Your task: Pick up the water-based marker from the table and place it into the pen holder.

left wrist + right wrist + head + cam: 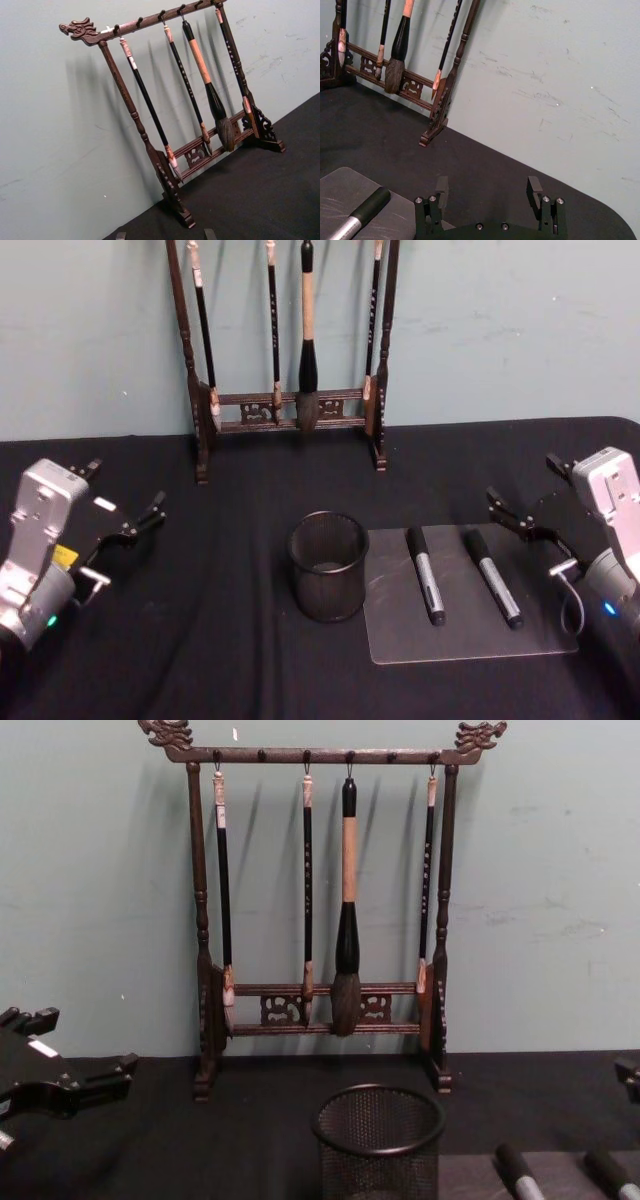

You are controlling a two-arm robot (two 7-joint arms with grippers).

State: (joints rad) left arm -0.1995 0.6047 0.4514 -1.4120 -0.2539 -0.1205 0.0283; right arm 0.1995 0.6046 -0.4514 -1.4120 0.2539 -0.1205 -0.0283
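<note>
- Right marker (494, 578) near my right gripper (525, 498); open from above.
- Pen holder (328, 565) just beside mat's (470, 640) left edge, mouth unobstructed.
- Brush rack (290, 410) well behind; blocks rear only.

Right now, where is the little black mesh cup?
In the head view the pen holder stands mid-table, just left of the clear mat, before the brush rack.

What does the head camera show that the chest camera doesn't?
Head view: the left marker and right marker at full length, lying on a clear mat, with the whole right gripper, open, beside it. Chest view: the top bar of the brush rack, with carved dragon ends. Shared: the pen holder, the hanging brushes, and the open left gripper.
</note>
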